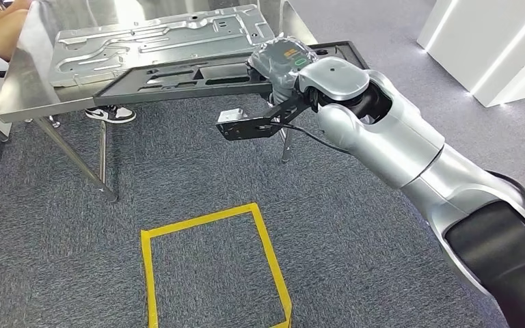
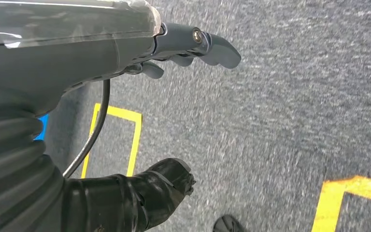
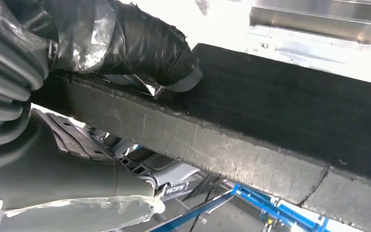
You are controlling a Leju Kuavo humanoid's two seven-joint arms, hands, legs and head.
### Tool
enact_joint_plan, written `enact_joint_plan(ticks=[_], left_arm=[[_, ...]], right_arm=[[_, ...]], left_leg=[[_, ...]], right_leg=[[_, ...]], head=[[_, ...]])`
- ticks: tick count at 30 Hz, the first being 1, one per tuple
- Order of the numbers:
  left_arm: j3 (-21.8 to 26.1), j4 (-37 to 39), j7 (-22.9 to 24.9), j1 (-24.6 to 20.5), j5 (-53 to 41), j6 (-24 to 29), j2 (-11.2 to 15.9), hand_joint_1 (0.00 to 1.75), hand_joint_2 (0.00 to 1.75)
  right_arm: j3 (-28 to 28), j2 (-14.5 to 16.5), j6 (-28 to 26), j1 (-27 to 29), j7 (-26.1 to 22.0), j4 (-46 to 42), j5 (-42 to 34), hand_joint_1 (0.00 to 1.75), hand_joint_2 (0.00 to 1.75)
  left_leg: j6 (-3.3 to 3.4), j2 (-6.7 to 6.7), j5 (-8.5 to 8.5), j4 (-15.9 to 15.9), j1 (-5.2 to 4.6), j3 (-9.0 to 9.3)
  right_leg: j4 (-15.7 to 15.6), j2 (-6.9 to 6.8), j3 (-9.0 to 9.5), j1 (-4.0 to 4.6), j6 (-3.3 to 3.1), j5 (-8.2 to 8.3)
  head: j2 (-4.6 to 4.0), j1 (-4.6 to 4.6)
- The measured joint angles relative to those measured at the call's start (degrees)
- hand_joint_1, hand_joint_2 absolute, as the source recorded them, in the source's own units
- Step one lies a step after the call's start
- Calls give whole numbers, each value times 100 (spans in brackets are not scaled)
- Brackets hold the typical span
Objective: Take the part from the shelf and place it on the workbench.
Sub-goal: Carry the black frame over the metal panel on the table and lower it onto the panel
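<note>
Your right robot hand grips the near right edge of the dark grey moulded part, a long flat panel with cut-outs. In the right wrist view its taped thumb presses on one face of the panel's thick edge while the palm and fingers sit under the other face, so the hold is firm on the part. In the head view the part lies along the front edge of the steel worktop, its far portion over the worktop surface and its near right corner reaching past the worktop's edge. Just behind it on the worktop you see a silver stamped metal panel, its front edge overlapped by the dark part.

Your left robot hand hangs over the grey carpet, with its dark fingers extended and nothing in them.

On the carpet in front of the worktop lies a yellow tape square. A person sits at the far left beyond the worktop; you can see a leg and a black-and-white shoe under the worktop. A white block stands at the right.
</note>
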Motion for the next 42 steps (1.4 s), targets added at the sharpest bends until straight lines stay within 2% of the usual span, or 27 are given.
enact_joint_plan(ticks=[2,3,6,7,8,9,11,13,16,18,19,21,22,23,24,26,27,28,30,32,33,35,37,38,39,40,42], left_arm=[[0,-5,0,1,5,-3,-6,0,175],[1,-8,0,2,7,-5,-8,0,175],[2,-12,0,8,9,-6,-2,0,175],[1,-13,1,9,9,-6,-1,0,175],[1,-13,1,11,10,-6,-1,0,175],[1,-17,2,12,11,-6,-2,0,175],[2,-31,3,13,14,-7,-4,0,175],[2,-53,5,11,18,-10,-10,0,175],[2,-72,17,12,37,-14,-23,0,175],[1,-87,20,12,50,-16,-30,0,175],[1,-98,20,12,52,-17,-33,0,175],[1,-114,25,13,52,-21,-40,0,175],[1,-116,28,14,52,-23,-43,0,175],[1,-118,32,14,52,-25,-45,0,175],[1,-119,33,13,52,-26,-46,0,175],[0,-121,35,11,52,-29,-58,0,175],[0,-122,36,9,52,-31,-74,0,175],[0,-122,36,8,52,-33,-86,0,175],[1,-123,37,9,52,-34,-99,0,175],[2,-127,40,12,56,-34,-102,0,175],[2,-130,43,13,59,-34,-107,0,175],[2,-142,49,17,66,-33,-107,0,175],[2,-152,53,20,68,-33,-101,0,175],[2,-155,55,22,68,-34,-101,0,175],[2,-156,57,24,68,-34,-101,0,175],[2,-161,59,26,68,-34,-100,0,175],[2,-175,61,25,68,-34,-97,0,175]], right_arm=[[9,10,-2,-8,-3,9,5,175,175],[15,17,-3,-17,-2,15,9,175,175],[49,29,-2,-28,-2,40,19,175,175],[68,30,-1,-23,-4,49,18,175,175],[88,31,1,-18,-8,57,17,175,175],[106,32,0,-16,-11,61,16,175,175],[126,32,-1,-20,-14,63,15,175,175],[129,32,-1,-26,-12,65,17,175,175],[139,32,0,-29,-18,67,19,175,175],[142,28,3,-34,-19,67,19,175,175],[142,25,5,-35,-19,67,19,175,175],[148,18,11,-24,-21,67,19,175,175],[153,16,16,-12,-23,67,19,175,175],[158,15,19,-1,-25,67,19,175,175],[161,15,21,4,-26,67,19,175,175],[162,14,22,-6,-27,67,18,175,175],[162,13,23,-17,-27,66,19,175,175],[163,13,24,-27,-30,66,19,175,175],[169,12,27,-38,-39,64,19,175,175],[178,13,27,-42,-50,60,18,175,175],[183,13,28,-48,-53,57,18,175,175],[190,14,28,-61,-52,54,20,175,175],[210,14,30,-55,-53,56,22,175,175],[225,14,32,-45,-54,57,22,175,175],[240,14,32,-37,-58,58,21,175,175],[251,14,32,-32,-62,56,20,175,175],[258,13,30,-42,-66,53,19,175,175]], left_leg=[[-58,18,-70,73,-2,-25],[-83,34,-181,241,-1,-99],[-155,75,-629,1209,38,-561],[-178,84,-674,1424,51,-671],[-198,94,-607,1431,66,-682],[-212,107,-450,1226,80,-584],[-226,159,-128,508,92,-225],[-174,179,-39,107,73,-27],[-56,141,-43,79,63,-26],[19,122,-19,51,70,-17],[50,115,-12,41,72,-13],[81,91,-13,40,60,-17],[85,73,-14,41,54,-16],[86,51,-15,42,49,-13],[87,24,-16,43,43,-7],[83,-30,-19,43,36,5],[70,-52,-18,46,27,-2],[50,-71,-13,46,33,-20],[-10,-104,11,32,51,-52],[-71,-103,-1,26,59,-57],[-103,-68,-66,105,56,-88],[-164,30,-356,609,59,-311],[-219,72,-668,1347,68,-666],[-238,85,-707,1555,72,-773],[-252,98,-630,1545,76,-771],[-257,116,-453,1294,81,-648],[-245,209,-100,495,69,-240]], right_leg=[[-104,-36,61,-37,-19,44],[-152,-55,88,-59,-31,66],[-172,-86,101,-67,-55,73],[-165,-92,98,-67,-51,68],[-151,-95,96,-71,-41,59],[-127,-100,94,-77,-24,44],[-49,-113,84,-78,35,-13],[23,-124,56,-58,96,-54],[46,-141,38,-48,159,-70],[230,-117,-36,-70,205,-219],[492,-96,-152,-78,225,-378],[1241,-67,-503,-80,244,-718],[1543,-60,-653,-80,245,-803],[1653,-54,-718,-78,236,-779],[1518,-45,-665,-74,213,-638],[789,25,-339,-53,124,-231],[427,77,-177,-37,73,-81],[185,114,-75,-18,38,-10],[38,124,-28,14,13,-3],[-67,60,27,-18,1,33],[-123,24,62,-41,-14,55],[-183,-43,106,-58,-41,75],[-177,-94,104,-56,-57,70],[-171,-116,103,-56,-56,66],[-161,-137,102,-58,-50,59],[-144,-158,104,-62,-38,46],[-79,-201,95,-55,12,-3]], head=[[-1,-2],[-1,-3],[-1,-7],[-1,-8],[-1,-7],[-1,-7],[-1,-8],[-1,-4],[0,0],[0,0],[0,1],[0,1],[-1,1],[-1,1],[-1,2],[-1,2],[-1,-1],[-1,1],[-1,7],[-1,11],[-1,10],[-1,8],[-1,7],[-1,7],[-1,6],[-1,7],[-1,5]])
